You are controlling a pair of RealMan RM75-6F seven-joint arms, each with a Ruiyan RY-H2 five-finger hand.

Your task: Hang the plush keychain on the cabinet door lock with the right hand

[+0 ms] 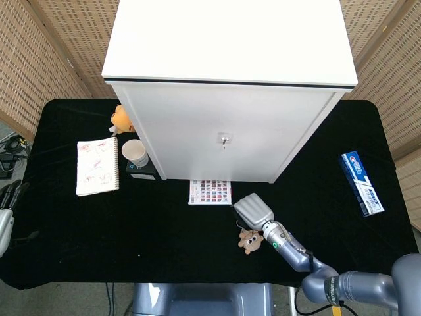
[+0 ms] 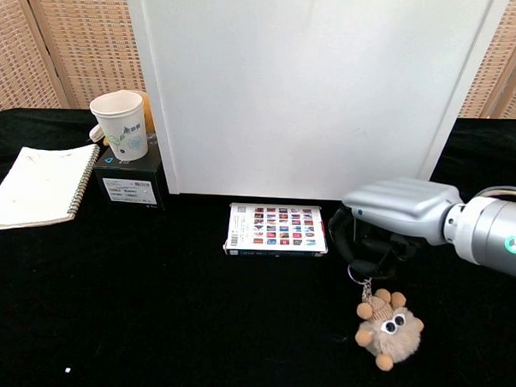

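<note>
A small brown plush keychain (image 2: 387, 327) with googly eyes hangs by its chain and ring under my right hand (image 2: 385, 226), whose dark fingers pinch the ring. In the head view the plush keychain (image 1: 248, 241) dangles just below the right hand (image 1: 253, 210), in front of the white cabinet (image 1: 223, 131). The cabinet door lock (image 1: 224, 139), a small metal key piece, sits mid-door, well above the hand. My left hand (image 1: 4, 220) shows only as a sliver at the far left edge; its dark fingers are open.
A patterned card box (image 2: 276, 229) lies at the cabinet's foot, left of the right hand. A paper cup (image 2: 120, 124) stands on a black box (image 2: 127, 179) beside a spiral notebook (image 2: 36, 186). A toothpaste box (image 1: 362, 182) lies far right; an orange toy (image 1: 120, 118) sits behind the cabinet's left corner.
</note>
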